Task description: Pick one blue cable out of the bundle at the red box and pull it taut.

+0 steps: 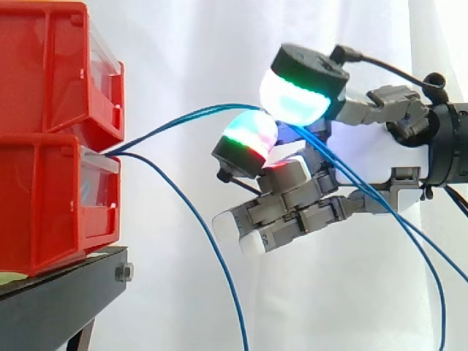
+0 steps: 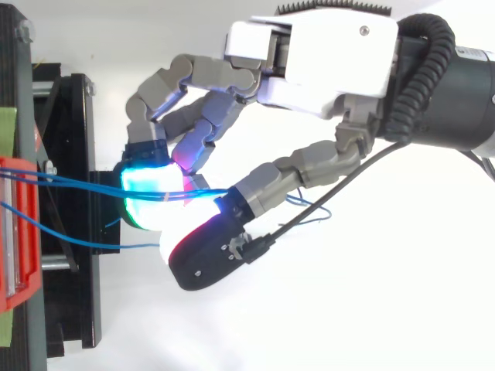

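Observation:
Thin blue cables (image 1: 183, 117) come out of the lower red box (image 1: 55, 201) at the left of the side view. My hand (image 2: 325, 66) reaches in from the right. Two glowing pads (image 1: 296, 95) pinch the upper cables between them, a little right of the box. Those cables (image 2: 77, 183) run in a gentle curve from the box (image 2: 17, 232) to the pinch. Behind the pinch they drop toward the lower right (image 1: 409, 227). Another blue cable (image 1: 197, 227) hangs loose from the box and falls downward, outside the pinch. The other fingers (image 1: 270, 223) are curled below.
A second red box (image 1: 51, 73) is stacked on the lower one. Both rest on a black stand (image 1: 66, 289) at the left. A white curtain (image 1: 183, 44) forms the background. A small blue loop of cable (image 2: 313, 210) lies under the hand.

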